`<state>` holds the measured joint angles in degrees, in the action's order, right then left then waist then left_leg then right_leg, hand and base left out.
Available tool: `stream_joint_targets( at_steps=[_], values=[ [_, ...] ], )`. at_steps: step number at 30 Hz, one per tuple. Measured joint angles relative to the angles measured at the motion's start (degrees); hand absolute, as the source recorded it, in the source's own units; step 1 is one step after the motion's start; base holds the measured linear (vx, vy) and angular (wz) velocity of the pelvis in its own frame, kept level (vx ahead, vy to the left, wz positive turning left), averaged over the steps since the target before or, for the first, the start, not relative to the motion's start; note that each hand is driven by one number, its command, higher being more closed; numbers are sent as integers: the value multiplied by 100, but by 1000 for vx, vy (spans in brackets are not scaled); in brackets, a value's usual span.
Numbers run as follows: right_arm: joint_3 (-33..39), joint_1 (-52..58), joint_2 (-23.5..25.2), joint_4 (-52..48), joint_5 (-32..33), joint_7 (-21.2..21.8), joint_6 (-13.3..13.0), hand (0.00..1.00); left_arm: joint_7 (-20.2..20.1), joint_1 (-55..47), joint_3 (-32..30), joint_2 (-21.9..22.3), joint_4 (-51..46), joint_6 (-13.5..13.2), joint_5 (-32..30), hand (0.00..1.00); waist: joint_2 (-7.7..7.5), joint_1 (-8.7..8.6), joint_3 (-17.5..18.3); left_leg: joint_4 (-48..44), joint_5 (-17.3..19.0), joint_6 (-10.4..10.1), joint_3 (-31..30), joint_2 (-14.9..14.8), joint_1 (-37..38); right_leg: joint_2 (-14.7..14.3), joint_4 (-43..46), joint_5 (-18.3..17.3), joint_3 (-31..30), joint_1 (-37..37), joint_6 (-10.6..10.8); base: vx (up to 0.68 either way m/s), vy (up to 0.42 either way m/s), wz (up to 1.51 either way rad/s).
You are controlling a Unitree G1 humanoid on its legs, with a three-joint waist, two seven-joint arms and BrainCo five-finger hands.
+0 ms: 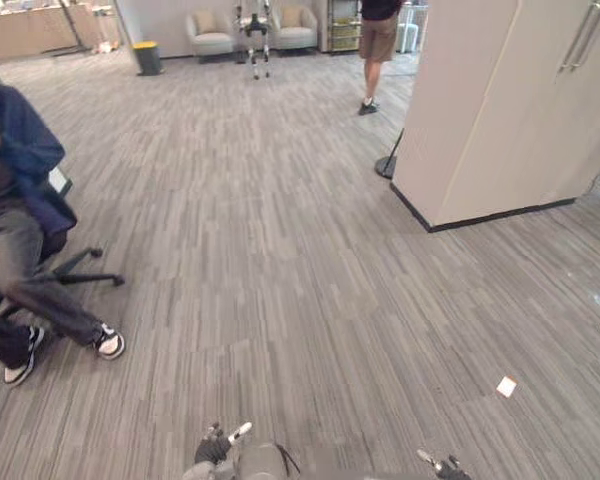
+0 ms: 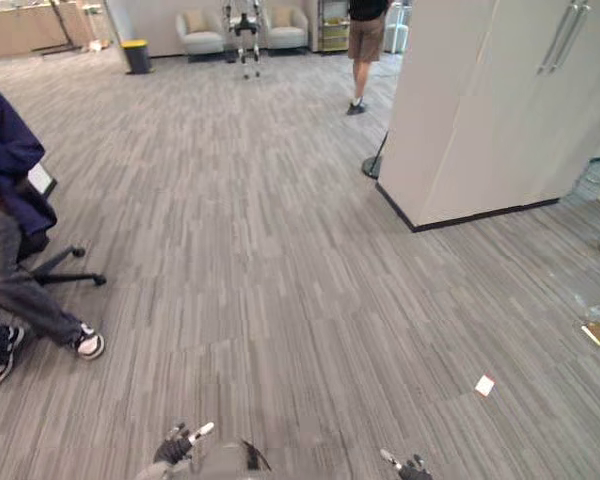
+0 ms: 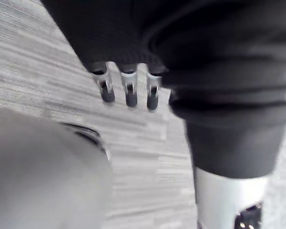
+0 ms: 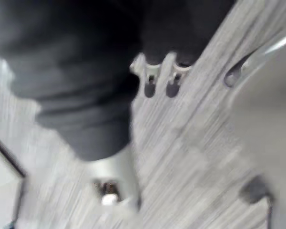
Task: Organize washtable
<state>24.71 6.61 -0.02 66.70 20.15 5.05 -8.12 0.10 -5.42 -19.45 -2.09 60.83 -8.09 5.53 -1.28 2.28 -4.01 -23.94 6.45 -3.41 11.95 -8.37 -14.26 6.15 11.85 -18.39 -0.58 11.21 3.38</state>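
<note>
The left hand point(image 1: 216, 448) and the right hand point(image 1: 444, 466) hang low over the grey striped floor point(image 1: 280, 250), fingers loose and straight, holding nothing. Both are well apart from the tall beige cupboard with silver handles point(image 1: 500, 110); the right hand is on its side. I cannot tell which way the washtable lies, or which hand is nearer.

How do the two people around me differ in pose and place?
The seated person is near, on the left, in an office chair; the standing person is far ahead, upright by the cabinet. The seated person wears long grey trousers, the standing person brown shorts. Both wear dark tops.
</note>
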Motion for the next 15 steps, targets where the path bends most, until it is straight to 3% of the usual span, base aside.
stream_joint_targets(
  at_steps=[2,4,6,8,9,10,11,12,13,15],
  values=[
    [-50,-84,57,-3,1,-6,-9,0,2,42,-135,-45,-40,16,0,0,-126,16,9,116,57,78,48,161,-84,50,-118,217,-124,-68,-102,252,175,13],
    [-51,-162,57,-5,0,-7,-31,0,4,24,-153,-30,-26,23,1,0,-84,30,8,228,109,141,75,186,-14,41,-184,620,-240,-118,-85,268,236,-3],
    [29,-212,53,-8,-8,3,-36,0,-1,-23,-147,-38,27,21,0,0,-98,55,160,667,87,180,143,426,290,169,-76,943,-489,-159,-28,280,236,-8],
    [155,-213,-2,-6,-9,17,-37,0,0,-22,-92,-29,98,25,-1,0,-75,70,203,929,99,306,237,659,607,335,336,946,-683,-228,-19,237,148,-7],
    [250,-192,-74,-6,-15,24,-37,0,-7,-22,-32,1,165,25,-5,0,-14,115,272,1047,143,383,290,756,786,384,985,941,-840,-472,-1,277,162,-14],
    [281,-181,-108,-3,-33,26,-37,0,-5,-18,0,7,184,31,-9,0,-8,137,277,1117,147,420,323,814,893,406,1435,962,-923,-646,130,325,187,-6],
    [320,-168,-163,-2,-54,31,-37,0,-8,-28,195,-19,189,33,-18,0,9,112,287,1194,212,523,333,926,1055,451,2345,1206,-1001,-1022,772,218,99,12],
    [372,-158,-172,2,-54,34,-36,0,-6,-28,359,-52,200,35,-22,0,27,51,295,1214,251,587,330,992,1198,456,2934,1523,-1047,-1243,1185,292,97,29],
    [368,-116,-171,16,-54,36,-36,0,-9,-48,460,-76,205,36,-23,0,23,-19,283,1234,294,657,258,1034,1343,447,3439,1836,-1025,-1380,1232,318,40,29],
    [352,-98,-146,71,-56,84,-31,0,-10,6,649,-123,213,45,-28,0,56,-128,141,1367,377,759,136,1045,1712,390,4759,1752,-734,-1910,1158,307,-3,17]
  ],
)
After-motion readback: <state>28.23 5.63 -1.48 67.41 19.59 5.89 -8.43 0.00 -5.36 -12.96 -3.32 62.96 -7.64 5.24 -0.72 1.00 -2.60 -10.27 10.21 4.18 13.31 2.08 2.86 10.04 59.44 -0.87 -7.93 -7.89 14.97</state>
